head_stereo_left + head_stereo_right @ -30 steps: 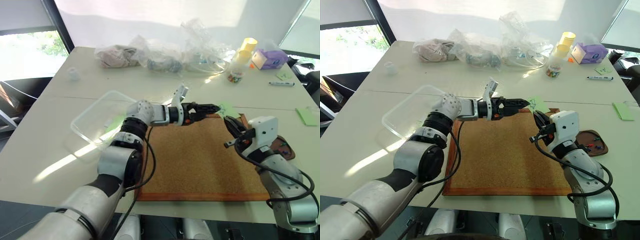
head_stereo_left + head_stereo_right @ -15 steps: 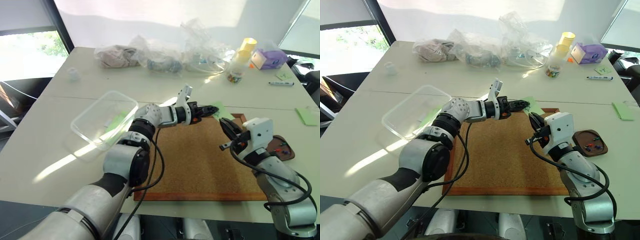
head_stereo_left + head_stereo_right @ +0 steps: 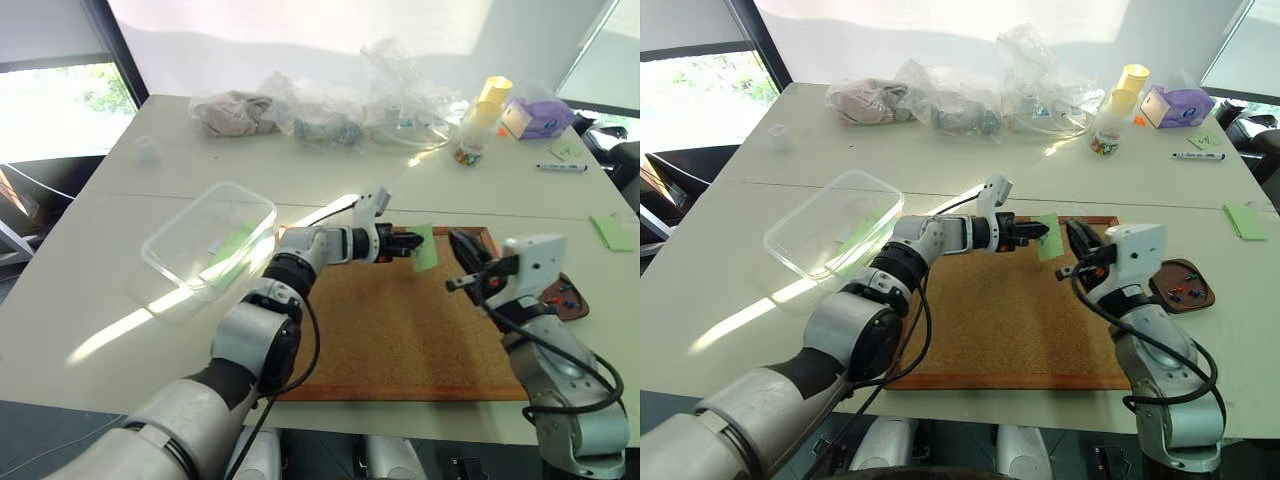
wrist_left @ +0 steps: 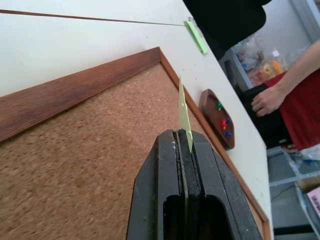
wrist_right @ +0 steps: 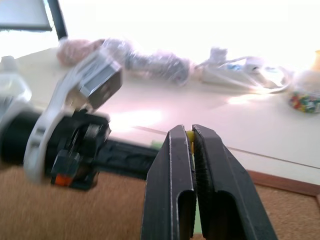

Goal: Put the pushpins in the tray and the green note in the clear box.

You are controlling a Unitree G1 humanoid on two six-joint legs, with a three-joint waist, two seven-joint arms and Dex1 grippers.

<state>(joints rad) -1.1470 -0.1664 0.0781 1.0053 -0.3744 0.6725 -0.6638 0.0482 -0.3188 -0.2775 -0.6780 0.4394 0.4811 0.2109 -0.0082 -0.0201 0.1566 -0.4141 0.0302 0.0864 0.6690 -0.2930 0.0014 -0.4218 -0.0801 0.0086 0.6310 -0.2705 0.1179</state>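
Green note (image 3: 1048, 237), a pale yellow-green paper slip, hangs pinched in the left gripper (image 3: 1032, 234), above the cork board (image 3: 1010, 320). Just beyond it, the right gripper (image 3: 1077, 238) is clenched, perhaps on a tiny yellow pin. Red, green and blue pushpins (image 4: 223, 118) already lie in the dark brown oval tray (image 4: 216, 124). The clear plastic box (image 3: 830, 225), well to the left of the left gripper, awaits the note.

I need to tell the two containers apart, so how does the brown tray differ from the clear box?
The tray is dark brown, opaque and oval; the clear box is see-through and rectangular. The tray is smaller than the clear box. The tray sits right of the cork board with coloured pushpins in it; the clear box sits at its left. Both are open-topped, on the table.
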